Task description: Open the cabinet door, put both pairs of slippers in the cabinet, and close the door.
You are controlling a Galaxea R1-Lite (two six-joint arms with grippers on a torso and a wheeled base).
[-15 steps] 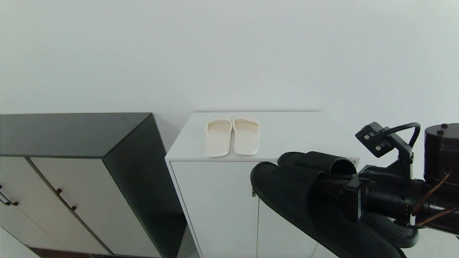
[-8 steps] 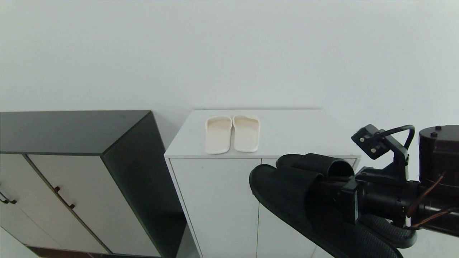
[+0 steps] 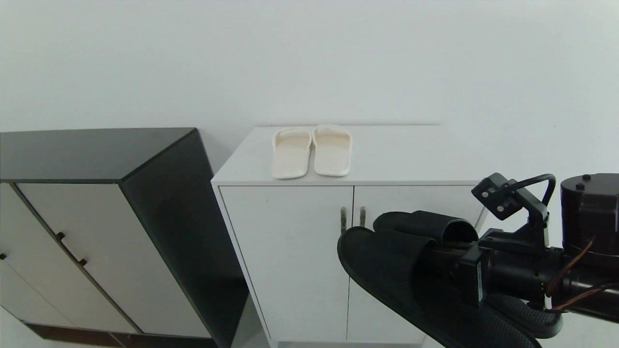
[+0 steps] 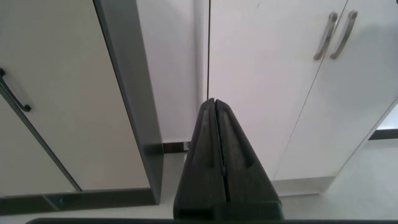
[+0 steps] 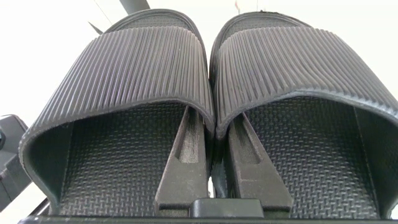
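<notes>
A pair of black ribbed slippers [image 3: 396, 261] hangs in front of the white cabinet's right door, low on the right. My right gripper [image 5: 214, 134] is shut on them, one finger inside each slipper, pinching their inner walls together. A cream pair of slippers [image 3: 312, 151] lies side by side on top of the white cabinet [image 3: 285, 251]. Both cabinet doors are closed, with two metal handles [image 3: 343, 220] at the middle seam. My left gripper [image 4: 214, 106] is shut with nothing in it, low before the left door [image 4: 261, 93], left of the handles [image 4: 336, 34].
A taller black cabinet [image 3: 169, 208] with pale doors stands close to the left of the white one, with a narrow gap between them. A plain white wall is behind. Floor shows to the right of the white cabinet.
The whole head picture has shifted: the camera moved, so the white cabinet's doors and handles now show. My right gripper still holds the black slippers at the same spot.
</notes>
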